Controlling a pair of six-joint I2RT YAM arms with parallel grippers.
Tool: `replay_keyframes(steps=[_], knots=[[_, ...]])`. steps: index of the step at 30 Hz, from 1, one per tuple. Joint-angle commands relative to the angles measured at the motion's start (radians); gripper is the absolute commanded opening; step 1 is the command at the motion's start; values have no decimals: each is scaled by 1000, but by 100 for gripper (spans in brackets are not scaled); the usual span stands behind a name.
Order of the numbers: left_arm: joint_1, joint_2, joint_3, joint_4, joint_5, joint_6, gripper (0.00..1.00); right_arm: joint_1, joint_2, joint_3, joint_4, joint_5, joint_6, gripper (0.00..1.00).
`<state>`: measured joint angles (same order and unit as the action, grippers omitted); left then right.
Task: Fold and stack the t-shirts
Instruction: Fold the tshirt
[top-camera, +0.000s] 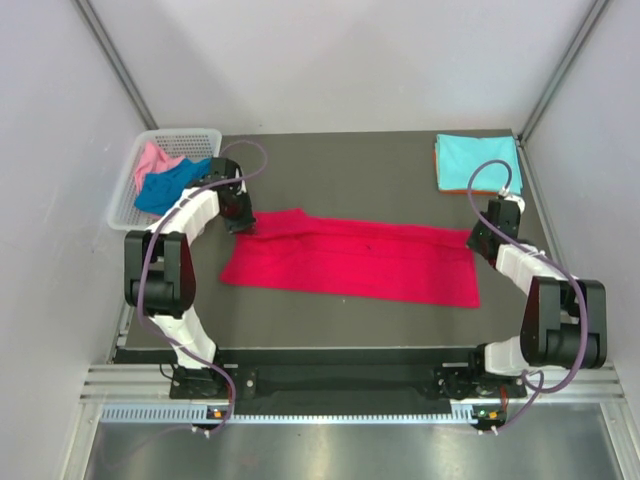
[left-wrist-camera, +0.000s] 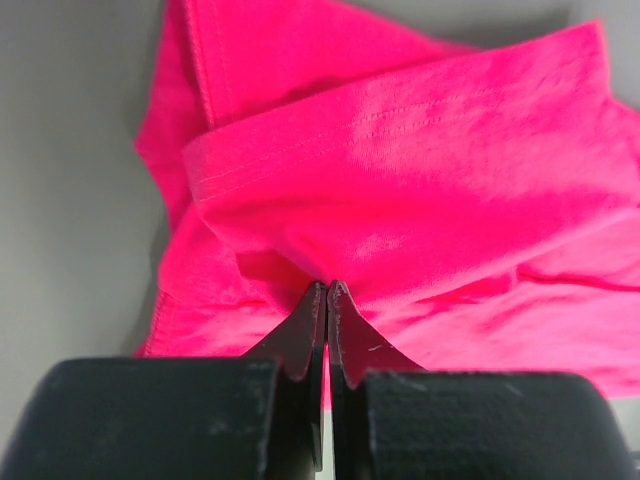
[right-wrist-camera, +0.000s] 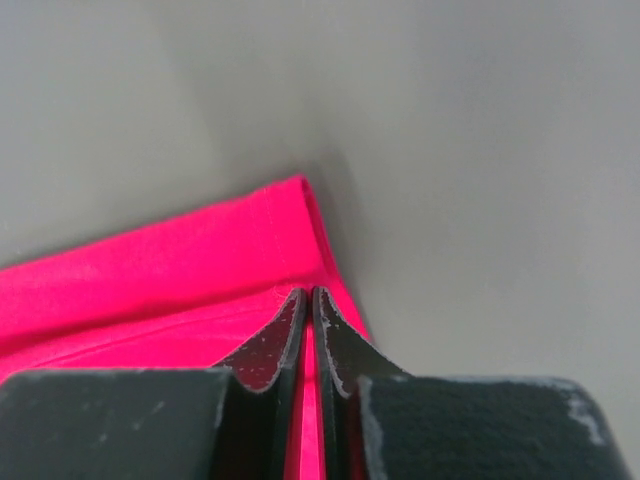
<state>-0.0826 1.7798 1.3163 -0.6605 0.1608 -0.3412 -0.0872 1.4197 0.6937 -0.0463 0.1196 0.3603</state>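
The spread t-shirt (top-camera: 350, 258) lies across the middle of the table (top-camera: 350, 170). Two folded t-shirts (top-camera: 477, 158) sit stacked at the far right corner, and two bunched t-shirts (top-camera: 165, 180) lie in the basket (top-camera: 185, 133) at the far left.

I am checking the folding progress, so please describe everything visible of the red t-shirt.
The crimson red t-shirt is soft cloth with stitched hems. It lies as a long folded band across the middle of the dark table, wrinkled at its left end, where layers overlap. The left gripper is shut on cloth there; the right gripper is shut on the right end, near a corner.
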Motion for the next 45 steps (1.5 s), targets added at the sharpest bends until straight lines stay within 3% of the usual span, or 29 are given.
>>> replay_keyframes(steps=[1, 4, 11, 16, 22, 30, 45], knots=[[-19, -36, -25, -14, -24, 13, 0, 1, -79, -26, -22, -20, 23, 5], [-29, -31, -29, -34, -46, 18, 2, 0, -106, -23, -99, 9, 48, 13], [-46, -80, -5, -65, -122, 2, 21, -2, -111, 39, -219, 20, 81, 34], [-85, -117, 40, -90, -216, 8, 22, 1, -142, 56, -211, -73, 92, 27], [-89, -102, 31, -41, -93, -16, 28, 10, -81, 87, -250, -66, 129, 29], [-89, -46, -14, 2, -112, -51, 37, 10, -39, 89, -250, -67, 135, 32], [-89, -59, -112, 45, -104, -68, 42, 9, 15, 69, -222, -44, 120, 32]])
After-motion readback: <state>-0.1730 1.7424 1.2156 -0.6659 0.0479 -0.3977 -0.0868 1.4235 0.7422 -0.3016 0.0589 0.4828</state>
